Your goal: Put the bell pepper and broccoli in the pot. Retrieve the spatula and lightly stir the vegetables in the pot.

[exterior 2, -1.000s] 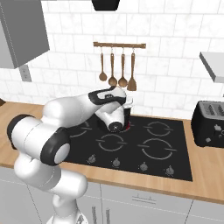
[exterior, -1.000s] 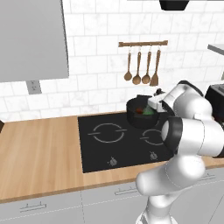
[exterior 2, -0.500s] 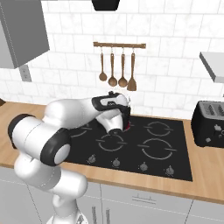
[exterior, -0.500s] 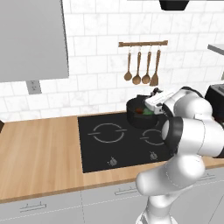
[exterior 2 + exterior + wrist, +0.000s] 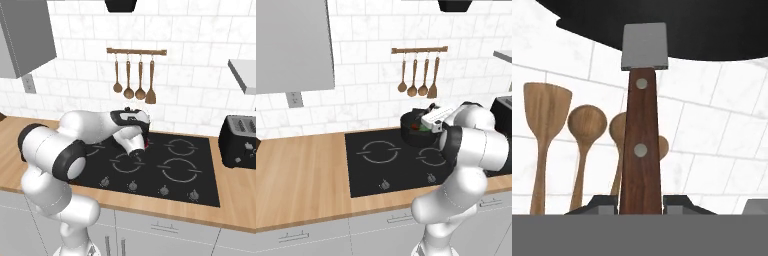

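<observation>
The black pot (image 5: 412,134) stands on the hob's back middle burner. Inside it lie the red-orange bell pepper (image 5: 415,126) and, beside it, the green broccoli (image 5: 424,129). A sliver of the red glowing burner peeks past my arm in the right base view, where the arm hides the pot. My gripper (image 5: 641,202) is shut on the spatula's dark brown handle (image 5: 641,150). Its grey blade (image 5: 644,46) points at the pot's black wall (image 5: 712,30). The hand (image 5: 434,118) hovers over the pot's right rim.
Wooden spoons and a turner (image 5: 417,80) hang from a rail on the tiled wall behind the pot. A black toaster (image 5: 239,141) stands right of the hob (image 5: 391,160). Bare wooden counter (image 5: 301,170) stretches to the left.
My hand has dropped slightly and shifted left toward the pot, still holding the spatula. The vegetables stay in the pot.
</observation>
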You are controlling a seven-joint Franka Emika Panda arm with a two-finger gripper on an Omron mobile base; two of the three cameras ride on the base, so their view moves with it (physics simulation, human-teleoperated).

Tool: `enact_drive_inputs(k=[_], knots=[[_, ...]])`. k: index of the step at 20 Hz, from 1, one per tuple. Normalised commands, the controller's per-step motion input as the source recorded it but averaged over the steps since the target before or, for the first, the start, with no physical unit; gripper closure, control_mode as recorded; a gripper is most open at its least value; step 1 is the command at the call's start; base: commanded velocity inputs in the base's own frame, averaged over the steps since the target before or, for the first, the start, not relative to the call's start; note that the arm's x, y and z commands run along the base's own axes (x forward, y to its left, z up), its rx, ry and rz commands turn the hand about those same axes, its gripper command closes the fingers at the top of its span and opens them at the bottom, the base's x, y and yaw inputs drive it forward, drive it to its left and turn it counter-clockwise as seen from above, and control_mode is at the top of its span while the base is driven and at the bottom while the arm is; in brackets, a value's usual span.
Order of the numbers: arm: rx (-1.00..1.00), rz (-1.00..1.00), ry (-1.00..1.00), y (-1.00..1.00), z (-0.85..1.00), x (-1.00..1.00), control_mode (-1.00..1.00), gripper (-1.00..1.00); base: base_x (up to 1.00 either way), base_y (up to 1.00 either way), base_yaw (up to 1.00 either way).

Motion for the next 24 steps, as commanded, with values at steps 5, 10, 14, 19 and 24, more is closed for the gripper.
enact_drive_inputs(k=[5, 10, 14, 19, 24], knots=[[0.01, 0.06, 0.1, 0.0, -0.01, 0.14, -1.0, 1.0, 0.0, 0.0, 0.0], [0.03, 0.1, 0.05, 0.0, -0.03, 0.05, -1.0, 1.0, 0.0, 0.0, 0.0], [0.05, 0.08, 0.09, 0.0, -0.1, 0.05, -1.0, 1.0, 0.0, 0.0, 0.0], [0.06, 0.08, 0.15, -0.06, -0.22, 0.06, -1.0, 1.0, 0.0, 0.0, 0.0], [0.01, 0.05, 0.17, -0.2, -0.22, 0.13, -1.0, 1.0, 0.0, 0.0, 0.0]])
